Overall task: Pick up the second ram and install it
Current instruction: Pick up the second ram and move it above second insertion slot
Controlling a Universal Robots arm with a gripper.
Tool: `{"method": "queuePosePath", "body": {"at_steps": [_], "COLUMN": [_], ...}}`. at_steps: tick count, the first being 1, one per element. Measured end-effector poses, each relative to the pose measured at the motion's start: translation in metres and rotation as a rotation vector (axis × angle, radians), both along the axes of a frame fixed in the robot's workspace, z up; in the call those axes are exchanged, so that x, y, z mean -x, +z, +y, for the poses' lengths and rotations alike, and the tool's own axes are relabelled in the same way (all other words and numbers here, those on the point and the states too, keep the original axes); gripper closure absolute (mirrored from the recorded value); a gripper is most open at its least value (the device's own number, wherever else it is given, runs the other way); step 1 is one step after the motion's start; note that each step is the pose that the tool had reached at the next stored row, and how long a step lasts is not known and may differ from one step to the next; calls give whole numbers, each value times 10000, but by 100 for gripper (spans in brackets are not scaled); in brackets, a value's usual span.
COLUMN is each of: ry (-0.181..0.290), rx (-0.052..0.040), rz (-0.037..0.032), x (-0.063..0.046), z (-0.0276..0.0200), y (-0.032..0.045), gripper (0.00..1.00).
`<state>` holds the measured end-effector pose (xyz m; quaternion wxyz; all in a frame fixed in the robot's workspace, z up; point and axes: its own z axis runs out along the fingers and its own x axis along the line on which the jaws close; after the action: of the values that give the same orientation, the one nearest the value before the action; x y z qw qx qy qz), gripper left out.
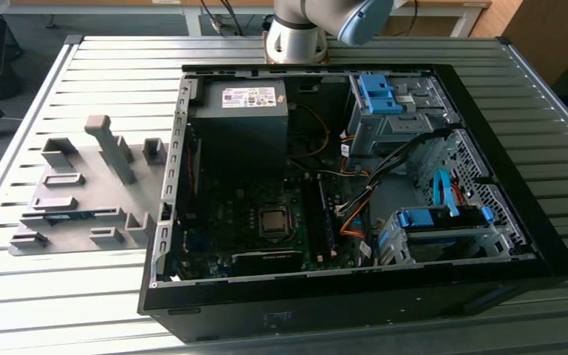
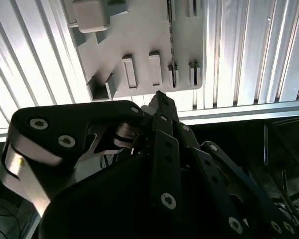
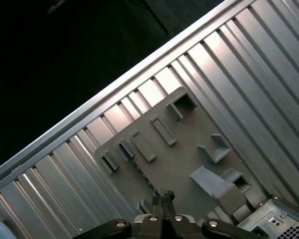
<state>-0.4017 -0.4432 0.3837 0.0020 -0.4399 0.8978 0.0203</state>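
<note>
End effector (image 3: 162, 198) closed, empty, over grey fixture plate (image 3: 189, 154) near bench (image 1: 86, 296) edge. Second ram (image 1: 67, 217) is slotted; I'd align square, grip long faces.

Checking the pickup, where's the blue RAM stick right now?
The second ram lies in a slot of the grey holder, to the exterior view's left of the open computer case.
</note>
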Motion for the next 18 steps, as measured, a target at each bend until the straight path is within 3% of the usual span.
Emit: {"method": "queuePosePath", "body": {"at_steps": [6,18], "ry": [84,1950], "rx": [1,0], "rz": [1,0], "x": [0,0], "z": [0,-1], "y": [0,-13], "gripper": [89,89]}}
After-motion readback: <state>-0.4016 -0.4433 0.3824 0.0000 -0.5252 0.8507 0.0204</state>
